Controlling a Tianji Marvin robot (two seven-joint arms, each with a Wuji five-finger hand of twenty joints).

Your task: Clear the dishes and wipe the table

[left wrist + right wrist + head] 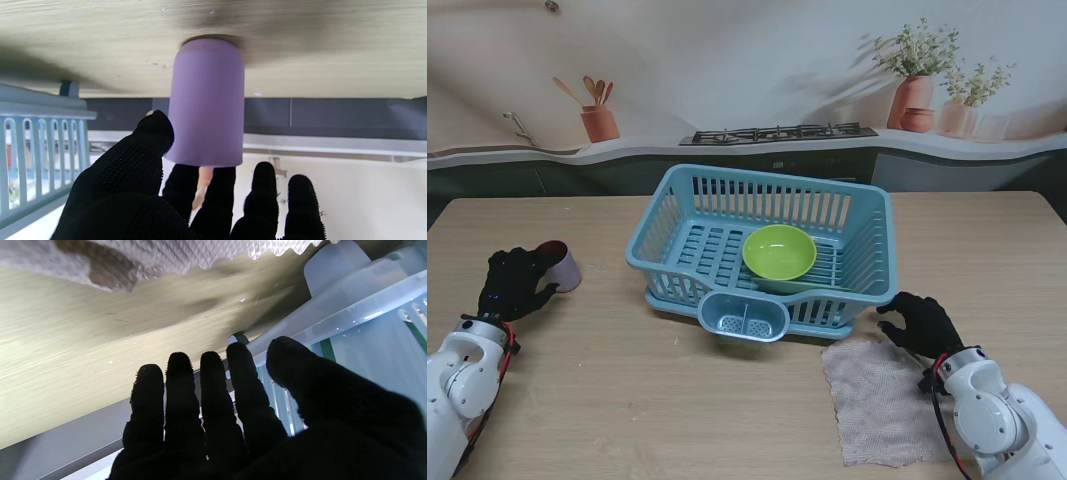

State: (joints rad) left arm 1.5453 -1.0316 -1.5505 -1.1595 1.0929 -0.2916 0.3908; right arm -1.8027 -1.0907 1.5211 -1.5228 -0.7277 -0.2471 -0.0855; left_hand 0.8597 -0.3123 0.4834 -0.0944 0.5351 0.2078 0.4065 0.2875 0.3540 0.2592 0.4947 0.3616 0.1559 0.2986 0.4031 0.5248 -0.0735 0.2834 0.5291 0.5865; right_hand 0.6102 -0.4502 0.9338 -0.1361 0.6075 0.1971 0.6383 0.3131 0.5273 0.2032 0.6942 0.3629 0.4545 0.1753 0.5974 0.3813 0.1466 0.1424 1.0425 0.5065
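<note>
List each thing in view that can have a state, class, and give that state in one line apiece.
purple cup: upright on the table, left hand at it, grasp not yet closed.
green bowl: inside the rack, tilted.
blue dish rack: on the table, holding only the bowl.
cloth: spread flat, untouched.
left hand: fingers apart around the cup.
right hand: open, holding nothing.

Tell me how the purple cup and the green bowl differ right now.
The purple cup stands on the bare table at the left; the green bowl sits inside the blue dish rack. The cup is tall and narrow; the bowl is wide and shallow. The left hand has its fingers at the cup; nothing touches the bowl. The bowl is plain green; the cup is purple outside and dark red inside.
</note>
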